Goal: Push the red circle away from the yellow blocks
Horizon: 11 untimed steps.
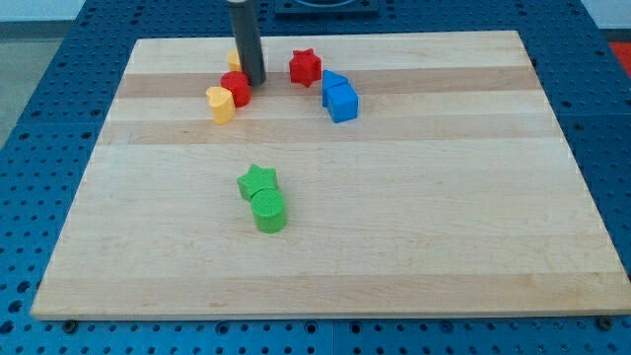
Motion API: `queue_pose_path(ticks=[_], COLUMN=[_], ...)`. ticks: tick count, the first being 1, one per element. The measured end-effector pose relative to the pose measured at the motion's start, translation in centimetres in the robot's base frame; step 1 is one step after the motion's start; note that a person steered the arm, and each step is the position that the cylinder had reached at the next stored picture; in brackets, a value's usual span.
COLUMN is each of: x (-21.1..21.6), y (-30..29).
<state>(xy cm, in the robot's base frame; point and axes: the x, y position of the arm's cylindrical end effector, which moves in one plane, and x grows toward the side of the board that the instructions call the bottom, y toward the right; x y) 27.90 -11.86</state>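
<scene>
The red circle [235, 88] lies near the view's top left of the wooden board [325, 286]. A yellow block [221, 104] touches its lower left side. A second yellow block [234, 60] peeks out just above it, mostly hidden behind the rod. My tip [255, 81] rests on the board right against the red circle's right edge.
A red star [306, 67] lies to the right of the tip. Two blue blocks [338, 96] sit together further right. A green star [258, 181] and a green cylinder [269, 210] touch each other near the board's middle.
</scene>
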Motion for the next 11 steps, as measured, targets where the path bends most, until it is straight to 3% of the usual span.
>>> queue_pose_path(ticks=[2,3,4,5,6,8,9,10,11], x=[-2.0,-2.2,-6.8,-8.2,-7.2,-5.2,1.5,3.9,2.5], y=[-0.9,3.8,3.1,-1.2,-6.5,-6.6,-6.3,-6.3,-6.3])
